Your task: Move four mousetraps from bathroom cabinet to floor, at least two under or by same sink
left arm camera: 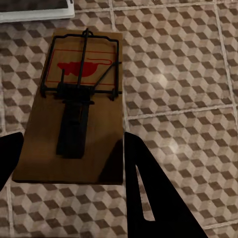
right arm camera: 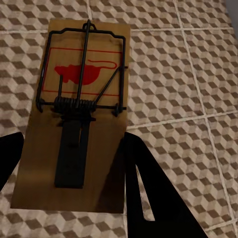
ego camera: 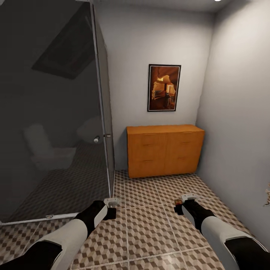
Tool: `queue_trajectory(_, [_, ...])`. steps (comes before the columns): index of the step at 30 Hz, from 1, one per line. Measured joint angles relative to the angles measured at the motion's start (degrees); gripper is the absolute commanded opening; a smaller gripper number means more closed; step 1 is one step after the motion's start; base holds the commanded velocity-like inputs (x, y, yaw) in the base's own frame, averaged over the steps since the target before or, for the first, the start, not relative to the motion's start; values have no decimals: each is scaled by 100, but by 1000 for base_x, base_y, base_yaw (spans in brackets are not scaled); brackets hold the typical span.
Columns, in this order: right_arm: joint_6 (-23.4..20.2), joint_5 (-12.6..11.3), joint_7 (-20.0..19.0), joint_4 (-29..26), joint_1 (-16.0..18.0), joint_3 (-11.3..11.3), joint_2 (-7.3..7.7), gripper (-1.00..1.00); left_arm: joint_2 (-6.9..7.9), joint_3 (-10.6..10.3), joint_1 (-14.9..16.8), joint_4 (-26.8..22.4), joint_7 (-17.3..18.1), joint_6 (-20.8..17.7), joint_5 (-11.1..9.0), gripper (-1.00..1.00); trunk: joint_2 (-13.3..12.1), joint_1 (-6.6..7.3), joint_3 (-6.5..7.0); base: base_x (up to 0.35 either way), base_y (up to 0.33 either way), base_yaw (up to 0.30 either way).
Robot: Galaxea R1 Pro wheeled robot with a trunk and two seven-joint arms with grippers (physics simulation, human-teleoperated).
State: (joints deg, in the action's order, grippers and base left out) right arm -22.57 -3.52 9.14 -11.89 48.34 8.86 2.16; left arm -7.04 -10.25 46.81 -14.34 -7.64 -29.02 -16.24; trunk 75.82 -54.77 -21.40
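In the left wrist view, a brown wooden mousetrap (left arm camera: 99,129) with a black wire bar and a red mouse print sits between the black fingers of my left gripper (left arm camera: 72,148), which is shut on it above the bathroom floor (left arm camera: 178,74). My right gripper (right arm camera: 72,148) is likewise shut on a second mousetrap (right arm camera: 106,139) over the cube-patterned tiles. In the head view both grippers, left (ego camera: 110,209) and right (ego camera: 183,204), hover low over the floor (ego camera: 150,225). The orange-brown cabinet (ego camera: 165,150) stands ahead against the far wall, its drawers closed. The sink is out of view.
A dark glass shower screen (ego camera: 56,112) with a metal frame and a small knob fills the left side, its base rail beside my left gripper. A grey wall (ego camera: 240,112) bounds the right. A framed picture (ego camera: 164,87) hangs above the cabinet. Open tiles lie between me and the cabinet.
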Motion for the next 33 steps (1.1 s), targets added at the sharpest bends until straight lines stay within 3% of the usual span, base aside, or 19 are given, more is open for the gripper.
queue_trajectory(12, [7,4,-26,61,-22,-1,-40,-100,72,14,0,17,36,22,-10,-100,0,0,0,0,0,277])
queue_trajectory(22, [8,8,-28,79,-34,0,-68,-100,160,19,-2,144,76,370,-344,-100,0,0,0,0,0,277])
queue_trajectory(33, [8,8,-29,79,-35,1,-71,-100,266,20,-2,200,95,436,-408,-100,0,0,0,0,0,277])
